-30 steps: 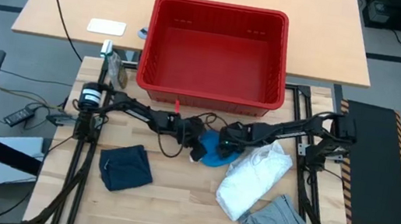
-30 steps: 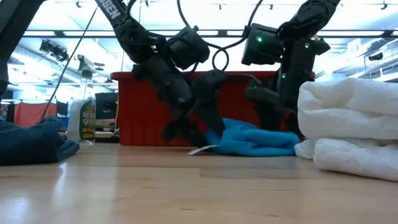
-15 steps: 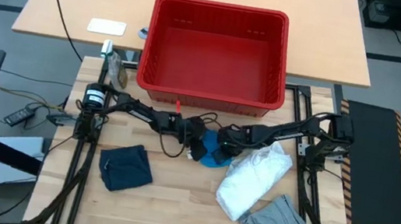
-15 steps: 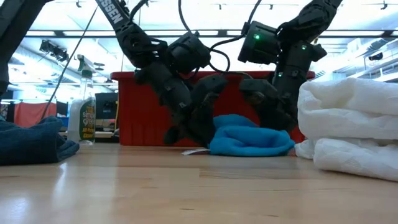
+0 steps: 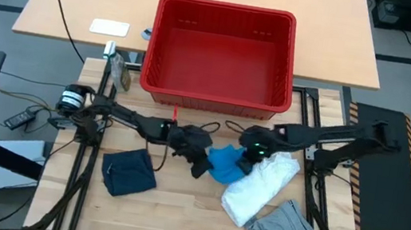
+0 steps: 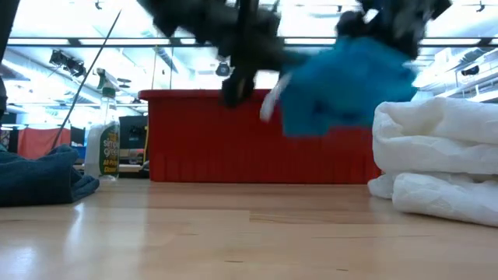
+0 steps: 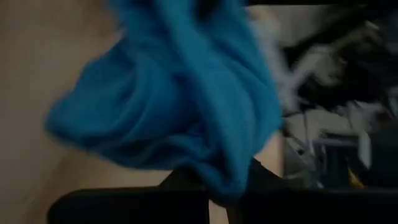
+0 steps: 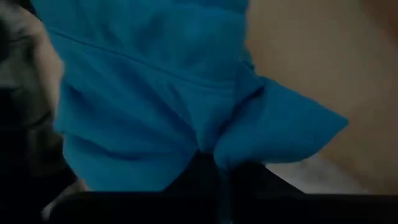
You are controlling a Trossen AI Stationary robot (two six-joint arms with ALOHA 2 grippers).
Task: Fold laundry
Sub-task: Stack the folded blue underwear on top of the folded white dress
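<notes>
A bright blue cloth (image 5: 223, 163) hangs bunched in the air between my two grippers, above the table's middle; in the low view the blue cloth (image 6: 342, 85) is well above the tabletop. My left gripper (image 5: 200, 165) is shut on its left end and my right gripper (image 5: 246, 163) on its right end. A dark navy piece (image 5: 129, 171) lies flat at the near left. A white crinkly piece (image 5: 260, 186) lies right of centre, with a grey piece (image 5: 280, 229) at the near right. My left gripper pinches a bunched fold at the blue cloth's left end (image 7: 219, 177) between its two fingers, slanting down from the table's left. The cloth is lifted clear and sags slack. My right gripper pinches a gathered fold at the blue cloth's right end (image 8: 217, 155) between its two fingers, slanting down from the table's right. How many layers it has, I cannot tell. The cloth hangs clear of the table.
A large red plastic basket (image 5: 221, 49) stands across the table's far edge. A spray bottle (image 6: 103, 144) stands at the far left. Bare wood lies along the near edge between the navy and white pieces.
Both grippers have taken hold of the blue cloth and risen, moving a little toward the near edge. The cloth, which lay in a heap on the table, is now lifted clear and hangs between them.
</notes>
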